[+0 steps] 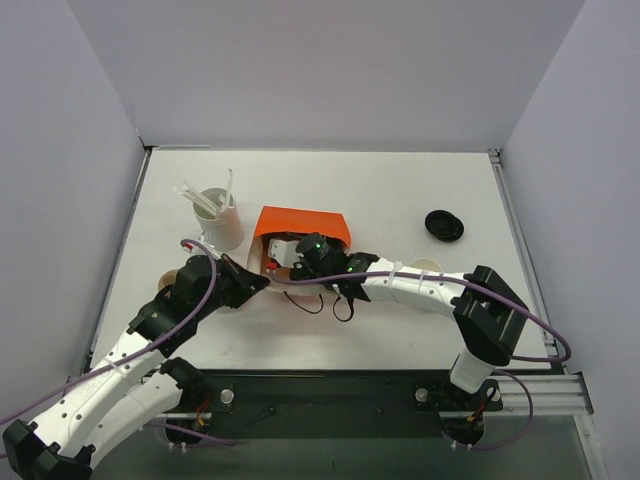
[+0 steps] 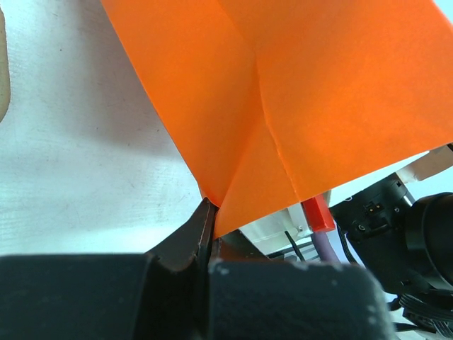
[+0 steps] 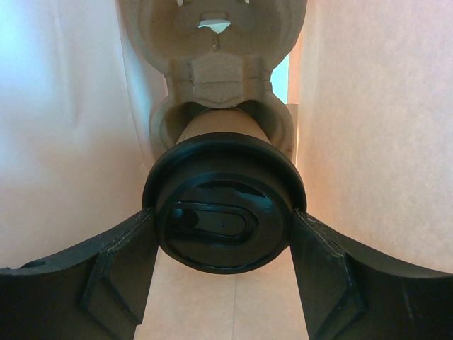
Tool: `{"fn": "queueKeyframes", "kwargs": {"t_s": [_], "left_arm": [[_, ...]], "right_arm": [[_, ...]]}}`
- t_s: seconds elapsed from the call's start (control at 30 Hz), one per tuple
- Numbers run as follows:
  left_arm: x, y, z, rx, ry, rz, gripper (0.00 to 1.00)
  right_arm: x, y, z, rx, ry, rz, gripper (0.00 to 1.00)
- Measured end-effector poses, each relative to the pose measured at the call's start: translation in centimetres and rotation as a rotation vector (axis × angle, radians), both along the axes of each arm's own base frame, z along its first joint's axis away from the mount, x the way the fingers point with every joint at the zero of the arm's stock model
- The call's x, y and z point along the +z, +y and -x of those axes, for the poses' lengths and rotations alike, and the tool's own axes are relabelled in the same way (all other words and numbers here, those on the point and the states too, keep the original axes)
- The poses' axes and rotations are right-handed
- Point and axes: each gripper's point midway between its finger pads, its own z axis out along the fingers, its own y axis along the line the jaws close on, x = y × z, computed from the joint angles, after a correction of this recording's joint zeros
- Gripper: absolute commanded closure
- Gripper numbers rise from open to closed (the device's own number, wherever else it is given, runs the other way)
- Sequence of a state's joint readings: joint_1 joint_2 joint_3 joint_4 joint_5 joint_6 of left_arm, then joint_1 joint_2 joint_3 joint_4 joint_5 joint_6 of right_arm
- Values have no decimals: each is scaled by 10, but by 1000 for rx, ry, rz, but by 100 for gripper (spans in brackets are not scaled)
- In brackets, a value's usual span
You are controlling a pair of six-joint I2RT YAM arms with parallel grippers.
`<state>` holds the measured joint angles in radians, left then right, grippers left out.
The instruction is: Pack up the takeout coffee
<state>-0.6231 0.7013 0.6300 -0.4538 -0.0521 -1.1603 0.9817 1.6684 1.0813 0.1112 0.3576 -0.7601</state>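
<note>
1. The takeout coffee (image 3: 225,177), black lid toward the wrist camera, stands inside the orange bag (image 2: 318,92), its base in a pulp carrier (image 3: 219,78).
2. The right pincer (image 3: 223,223) grips the lid, one finger on either side.
3. The left pincer (image 2: 207,230) is pressed together on the bag's edge.
4. The bag stands on the bench (image 2: 71,156).

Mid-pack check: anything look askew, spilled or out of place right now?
No spill or damage shows. One oddity: a loose black lid lies alone on the table, far right. The orange bag stands upright, and the takeout coffee in the right gripper is held upright.
</note>
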Motion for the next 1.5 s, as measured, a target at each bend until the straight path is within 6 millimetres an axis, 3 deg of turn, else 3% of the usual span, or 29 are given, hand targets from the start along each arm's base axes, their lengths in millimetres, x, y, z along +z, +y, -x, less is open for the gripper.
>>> {"fn": "queueKeyframes", "kwargs": {"t_s": [0.27,0.37,0.47,0.67,0.93,1.1,1.5], "left_arm": [[0,0,-1,0,0,0,100],[0,0,-1,0,0,-1,100],[0,0,-1,-1,0,-1,100],[0,-1,-1,-5,-2,-6,100],[7,-3,2,-23,-7,-1,100],[14,-5,4,-35,-10,6,100],[30,-6,6,-52,-23,17,100]], "right_arm": [[0,0,-2,0,3,-9,55],[0,0,-2,0,3,-9,40],[0,0,-2,0,5,-9,31],[1,1,2,7,31,-11,22],[6,-3,14,18,102,-10,20],[14,-5,23,24,143,-15,12],[28,-6,37,30,232,-24,11]]}}
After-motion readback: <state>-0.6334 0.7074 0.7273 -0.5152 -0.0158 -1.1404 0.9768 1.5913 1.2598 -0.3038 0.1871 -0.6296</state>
